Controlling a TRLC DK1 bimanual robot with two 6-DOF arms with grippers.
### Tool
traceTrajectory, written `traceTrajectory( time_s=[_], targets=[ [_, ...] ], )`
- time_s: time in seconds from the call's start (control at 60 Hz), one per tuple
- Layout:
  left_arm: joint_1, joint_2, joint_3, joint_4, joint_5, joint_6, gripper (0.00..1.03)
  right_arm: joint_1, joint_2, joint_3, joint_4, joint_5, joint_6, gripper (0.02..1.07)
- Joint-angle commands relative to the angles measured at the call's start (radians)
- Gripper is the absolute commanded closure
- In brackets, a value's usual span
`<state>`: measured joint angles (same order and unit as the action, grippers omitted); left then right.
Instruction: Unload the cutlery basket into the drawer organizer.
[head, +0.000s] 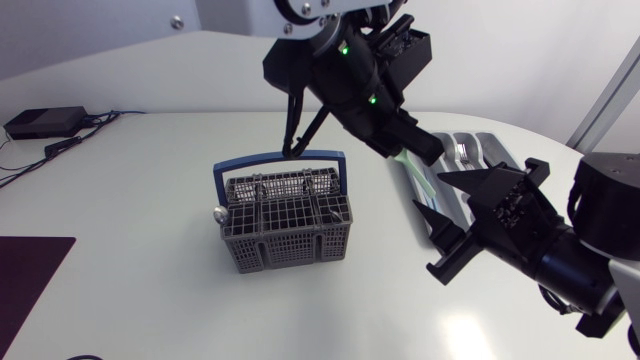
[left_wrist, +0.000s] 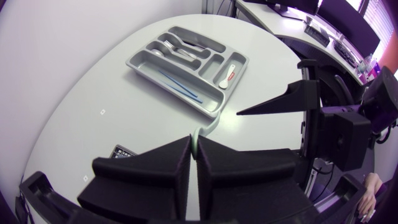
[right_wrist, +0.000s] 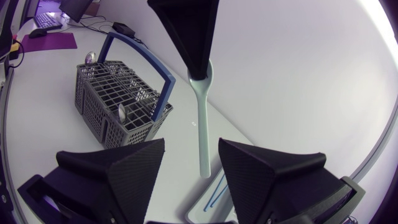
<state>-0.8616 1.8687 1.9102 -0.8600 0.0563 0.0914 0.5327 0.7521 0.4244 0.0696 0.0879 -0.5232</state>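
Note:
The grey cutlery basket (head: 285, 215) with its blue handle stands mid-table, and a few pieces of cutlery show in it. My left gripper (head: 418, 148) reaches past the middle and is shut on the bowl end of a pale green spoon (head: 417, 170). In the right wrist view, the spoon (right_wrist: 202, 124) hangs handle-down from the left gripper (right_wrist: 196, 70). The handle ends between the fingers of my right gripper (right_wrist: 191, 149), which is open and does not touch it. The grey drawer organizer (left_wrist: 140, 62) lies beyond, holding forks, spoons and blue sticks.
A black box with cables (head: 45, 122) sits at the back left. A dark mat (head: 30, 270) lies at the front left edge. In the head view both arms hide much of the organizer (head: 490, 150).

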Motion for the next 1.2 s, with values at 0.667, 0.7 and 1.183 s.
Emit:
traceTrajectory(
  time_s=[0.667,0.7,1.183],
  targets=[
    [-0.004,0.047,0.038,-0.045,0.068,-0.079,0.99,0.07,0.199,0.02,0.236,0.161,-0.038,0.94],
    [-0.004,0.049,0.036,-0.045,0.068,-0.081,0.99,0.07,0.199,0.019,0.237,0.161,-0.037,0.94],
    [-0.001,0.052,0.03,-0.051,0.096,-0.097,0.9,0.066,0.188,0.01,0.239,0.156,-0.041,1.01]
  ],
)
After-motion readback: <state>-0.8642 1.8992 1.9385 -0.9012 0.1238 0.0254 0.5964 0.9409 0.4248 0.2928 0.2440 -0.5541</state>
